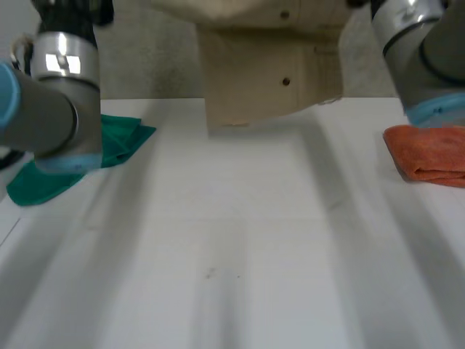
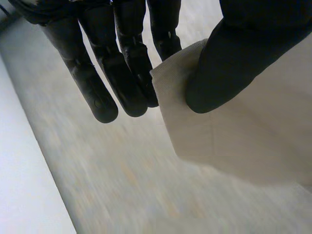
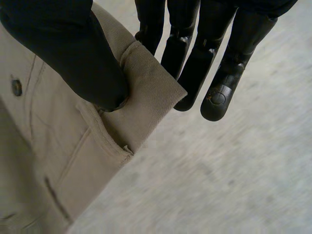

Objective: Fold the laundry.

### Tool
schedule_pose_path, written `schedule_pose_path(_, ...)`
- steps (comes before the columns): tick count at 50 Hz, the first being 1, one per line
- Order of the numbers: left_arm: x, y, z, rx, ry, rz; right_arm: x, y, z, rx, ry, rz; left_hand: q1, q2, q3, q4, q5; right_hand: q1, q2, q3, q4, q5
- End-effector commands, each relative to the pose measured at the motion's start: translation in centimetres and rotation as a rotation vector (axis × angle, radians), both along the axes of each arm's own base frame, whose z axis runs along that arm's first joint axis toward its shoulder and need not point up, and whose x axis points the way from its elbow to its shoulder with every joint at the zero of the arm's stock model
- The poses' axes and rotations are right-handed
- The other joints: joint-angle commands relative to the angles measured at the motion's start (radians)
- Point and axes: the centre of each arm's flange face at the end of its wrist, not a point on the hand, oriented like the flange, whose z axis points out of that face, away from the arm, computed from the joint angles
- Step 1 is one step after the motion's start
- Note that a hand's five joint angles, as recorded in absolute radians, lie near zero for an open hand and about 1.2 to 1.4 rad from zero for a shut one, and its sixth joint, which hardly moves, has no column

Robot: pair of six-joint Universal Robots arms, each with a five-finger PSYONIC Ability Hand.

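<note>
The beige garment [image 1: 269, 73] hangs in the air over the far side of the counter [image 1: 240, 254], its lower edge just clear of the white top. The left robot hand [image 2: 234, 58] pinches one upper corner of it, thumb pressed down on the cloth against nearly straight fingers [image 2: 122, 78]. The right robot hand [image 3: 73, 53] grips the other corner the same way, its thumb on what looks like a waistband next to a pocket seam and a button. A green cloth [image 1: 116, 142] lies bunched at the left of the counter and an orange cloth [image 1: 429, 153] sits folded at the right, both well apart from the garment.

This looks like the lift-and-spread step, before any fold is made. The next move probably calls for lowering both corners together, level and pulled taut, so the garment lies flat on the open middle of the counter without creasing.
</note>
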Motion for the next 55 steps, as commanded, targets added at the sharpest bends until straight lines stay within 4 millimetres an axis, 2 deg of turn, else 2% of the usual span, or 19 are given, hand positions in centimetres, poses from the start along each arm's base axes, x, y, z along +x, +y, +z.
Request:
schedule_pose_path(1, 1.2, 1.5, -10.2, 0.354, -0.138, 0.023, 0.3, -0.4, -9.6, 0.249, 0.148, 0.011, 0.249, 0.196, 0.201, 0.193, 0.247, 0.425, 0.218, 0.213, 0.203, 0.23)
schedule_pose_path(2, 1.3, 2.0, -11.1, 0.389, -0.153, 0.022, 0.3, -0.2, -10.8, 0.278, 0.17, 0.013, 0.249, 0.196, 0.201, 0.193, 0.247, 0.425, 0.218, 0.213, 0.203, 0.23)
schedule_pose_path(3, 1.4, 3.0, -13.0, 0.459, -0.186, 0.016, 0.2, 0.4, -13.3, 0.348, 0.226, 0.026, 0.249, 0.196, 0.201, 0.193, 0.247, 0.425, 0.218, 0.213, 0.203, 0.23)
schedule_pose_path(5, 1.6, 4.0, -14.8, 0.529, -0.219, 0.01, 0.0, 1.0, -15.0, 0.403, 0.27, 0.031, 0.249, 0.196, 0.201, 0.193, 0.247, 0.425, 0.218, 0.213, 0.203, 0.23)
schedule_pose_path(6, 1.7, 4.6, -15.6, 0.564, -0.235, 0.007, -0.4, 1.8, -16.7, 0.465, 0.318, 0.036, 0.249, 0.196, 0.201, 0.193, 0.247, 0.425, 0.218, 0.213, 0.203, 0.23)
schedule_pose_path(7, 1.7, 5.1, -16.3, 0.594, -0.251, 0.003, -0.7, 2.0, -17.2, 0.485, 0.338, 0.034, 0.249, 0.196, 0.201, 0.193, 0.247, 0.425, 0.218, 0.213, 0.203, 0.23)
schedule_pose_path(8, 1.6, 7.3, -17.7, 0.676, -0.302, -0.019, -1.1, 2.9, -18.4, 0.537, 0.383, 0.035, 0.249, 0.196, 0.201, 0.193, 0.247, 0.425, 0.218, 0.213, 0.203, 0.23)
schedule_pose_path(11, 1.2, 9.6, -18.7, 0.75, -0.356, -0.054, -1.7, 4.7, -19.7, 0.624, 0.462, 0.049, 0.249, 0.196, 0.201, 0.193, 0.247, 0.425, 0.218, 0.213, 0.203, 0.23)
schedule_pose_path(23, 4.6, 18.2, -15.3, 1.007, -0.504, -0.088, -4.8, 12.3, -18.9, 0.926, 0.603, 0.089, 0.249, 0.196, 0.201, 0.193, 0.247, 0.425, 0.218, 0.213, 0.203, 0.23)
schedule_pose_path(31, 5.3, 21.6, -15.3, 1.098, -0.584, -0.127, -7.4, 15.8, -19.7, 1.054, 0.796, 0.099, 0.249, 0.196, 0.201, 0.193, 0.247, 0.425, 0.218, 0.213, 0.203, 0.23)
schedule_pose_path(34, 5.2, 21.8, -15.5, 1.103, -0.59, -0.137, -7.8, 15.9, -20.0, 1.057, 0.817, 0.111, 0.197, 0.144, 0.149, 0.141, 0.195, 0.425, 0.218, 0.213, 0.203, 0.23)
schedule_pose_path(35, 5.1, 21.7, -15.6, 1.102, -0.591, -0.14, -7.9, 15.8, -20.3, 1.056, 0.817, 0.112, -0.112, -0.165, -0.16, -0.167, -0.114, 0.425, 0.218, 0.213, 0.203, 0.23)
schedule_pose_path(37, 5.0, 21.5, -15.6, 1.097, -0.591, -0.138, -8.0, 15.7, -20.4, 1.053, 0.81, 0.11, -0.451, -0.504, -0.499, -0.506, -0.453, 0.425, 0.218, 0.213, 0.203, 0.23)
schedule_pose_path(39, 4.6, 20.9, -15.5, 1.081, -0.581, -0.136, -7.9, 15.6, -20.6, 1.045, 0.804, 0.112, -0.739, -0.792, -0.787, -0.794, -0.741, 0.425, 0.218, 0.213, 0.203, 0.23)
schedule_pose_path(41, 4.3, 20.3, -15.0, 1.05, -0.564, -0.137, -7.9, 15.4, -20.8, 1.042, 0.802, 0.107, -0.869, -0.922, -0.917, -0.924, -0.871, 0.425, 0.218, 0.213, 0.203, 0.23)
schedule_pose_path(49, 1.7, 15.5, -10.2, 0.747, -0.399, -0.165, -7.9, 14.9, -21.3, 1.008, 0.773, 0.09, -0.908, -0.961, -0.956, -0.963, -0.91, 0.425, 0.218, 0.213, 0.203, 0.23)
schedule_pose_path(53, 0.0, 11.4, -10.1, 0.618, -0.372, -0.261, -7.8, 14.9, -21.6, 1.002, 0.757, 0.085, -0.866, -0.92, -0.914, -0.922, -0.869, 0.425, 0.218, 0.213, 0.203, 0.23)
schedule_pose_path(54, -0.4, 9.4, -10.3, 0.584, -0.372, -0.297, -7.8, 14.9, -21.7, 1.002, 0.751, 0.083, -0.855, -0.908, -0.903, -0.91, -0.857, 0.425, 0.218, 0.213, 0.203, 0.23)
schedule_pose_path(55, -0.6, 8.5, -10.6, 0.576, -0.378, -0.317, -7.8, 14.9, -21.7, 1.003, 0.748, 0.082, -0.834, -0.887, -0.882, -0.89, -0.837, 0.425, 0.218, 0.213, 0.203, 0.23)
